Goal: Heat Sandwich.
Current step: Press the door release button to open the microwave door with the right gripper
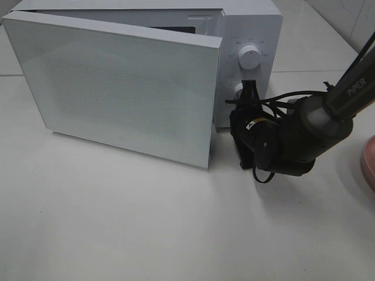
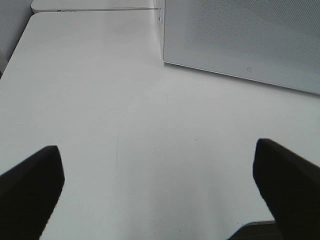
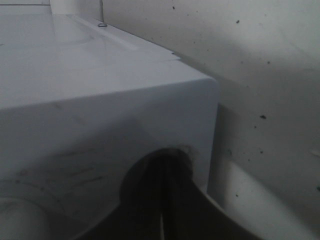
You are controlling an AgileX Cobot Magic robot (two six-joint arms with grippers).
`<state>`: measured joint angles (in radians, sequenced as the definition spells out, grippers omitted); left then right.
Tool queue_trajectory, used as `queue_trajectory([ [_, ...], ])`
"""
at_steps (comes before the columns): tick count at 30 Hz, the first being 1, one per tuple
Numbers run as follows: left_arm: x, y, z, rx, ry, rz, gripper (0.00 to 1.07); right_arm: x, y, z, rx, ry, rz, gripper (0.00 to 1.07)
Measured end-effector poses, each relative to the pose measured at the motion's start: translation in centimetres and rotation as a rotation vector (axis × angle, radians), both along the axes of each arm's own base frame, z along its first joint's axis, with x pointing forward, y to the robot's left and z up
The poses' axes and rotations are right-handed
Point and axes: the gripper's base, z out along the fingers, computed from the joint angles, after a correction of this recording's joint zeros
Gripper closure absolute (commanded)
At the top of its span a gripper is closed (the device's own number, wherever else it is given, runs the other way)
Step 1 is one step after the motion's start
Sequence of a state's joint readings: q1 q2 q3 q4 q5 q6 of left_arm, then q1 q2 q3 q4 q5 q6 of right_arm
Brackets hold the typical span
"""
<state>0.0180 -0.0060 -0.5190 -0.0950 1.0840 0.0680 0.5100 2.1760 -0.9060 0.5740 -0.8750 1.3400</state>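
R gripper [image 1: 248,88] pressed together by microwave [image 1: 258,29] knob [image 1: 237,91]; door [image 1: 117,88] ajar, inside hidden. L gripper [image 2: 156,148] spread.

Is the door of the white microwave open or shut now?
Open, partly. The microwave door stands at an angle to the front, its free edge swung out, clear of the control panel.

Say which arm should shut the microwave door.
Probably right: the right fingers, shut, sit beside the free edge of the door. The left fingers hang open over the table, off to the door's far side.
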Motion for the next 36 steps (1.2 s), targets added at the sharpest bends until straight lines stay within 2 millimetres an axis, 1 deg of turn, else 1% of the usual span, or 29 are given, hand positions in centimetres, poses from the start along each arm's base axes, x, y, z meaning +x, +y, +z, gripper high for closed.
queue_trajectory([
  [23, 0.0, 0.0, 0.0, 0.0, 0.0, 0.0, 0.09, 0.0, 0.0, -0.1, 0.0, 0.01, 0.003, 1.07],
  [30, 0.0, 0.0, 0.0, 0.0, 0.0, 0.0, 0.09, -0.2, -0.2, 0.7, 0.014, 0.03, 0.011, 1.07],
  [32, 0.0, 0.0, 0.0, 0.0, 0.0, 0.0, 0.09, -0.4, -0.5, 1.1, 0.029, 0.035, 0.022, 1.07],
  [36, 0.0, 0.0, 0.0, 0.0, 0.0, 0.0, 0.09, -0.8, -0.7, 1.3, 0.048, 0.046, 0.034, 1.07],
])
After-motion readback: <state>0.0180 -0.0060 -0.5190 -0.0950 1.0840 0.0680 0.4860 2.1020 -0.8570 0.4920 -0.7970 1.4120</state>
